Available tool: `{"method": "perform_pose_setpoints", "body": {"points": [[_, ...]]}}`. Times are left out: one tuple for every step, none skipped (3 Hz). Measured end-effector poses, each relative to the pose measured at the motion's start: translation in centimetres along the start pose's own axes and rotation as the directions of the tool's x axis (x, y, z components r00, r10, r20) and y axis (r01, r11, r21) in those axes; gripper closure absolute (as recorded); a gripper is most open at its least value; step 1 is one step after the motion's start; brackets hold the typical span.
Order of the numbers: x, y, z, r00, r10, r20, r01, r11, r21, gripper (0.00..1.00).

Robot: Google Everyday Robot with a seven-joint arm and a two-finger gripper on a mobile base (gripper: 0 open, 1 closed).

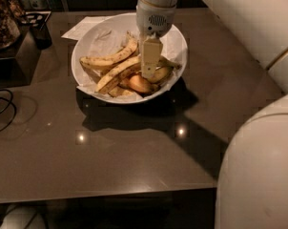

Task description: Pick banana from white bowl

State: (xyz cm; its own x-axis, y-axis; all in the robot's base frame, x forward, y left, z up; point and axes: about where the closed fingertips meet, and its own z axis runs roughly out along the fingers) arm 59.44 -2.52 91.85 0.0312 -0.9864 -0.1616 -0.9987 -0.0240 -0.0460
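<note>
The white bowl point(178, 38), lined with crinkled white paper, sits at the back of the dark table. The long banana point(116, 75) lies diagonally across it, yellow with brown speckles, and its right part runs under my gripper. A shorter curved speckled banana point(108, 59) lies just behind it. A small stubby yellow piece point(140, 84) lies at the front. My gripper point(149, 61) hangs straight down from the white wrist. It is inside the bowl, over the right part of the fruit pile, with its tip at the level of the bananas.
A white paper sheet point(84, 26) lies behind the bowl on the left. A dark stand with clutter point(20, 37) is at the far left and a black cable point(3, 111) is at the left edge. My white arm point(258, 166) fills the right foreground.
</note>
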Motion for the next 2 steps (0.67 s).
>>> {"method": "perform_pose_setpoints", "body": {"points": [[0.51,0.01,1.36,1.0,0.01,-0.006,-0.01,0.9994,-0.033,0.36],[1.13,0.34,2.32,1.0,0.021,-0.004,-0.022,0.9981,-0.057,0.54]]}}
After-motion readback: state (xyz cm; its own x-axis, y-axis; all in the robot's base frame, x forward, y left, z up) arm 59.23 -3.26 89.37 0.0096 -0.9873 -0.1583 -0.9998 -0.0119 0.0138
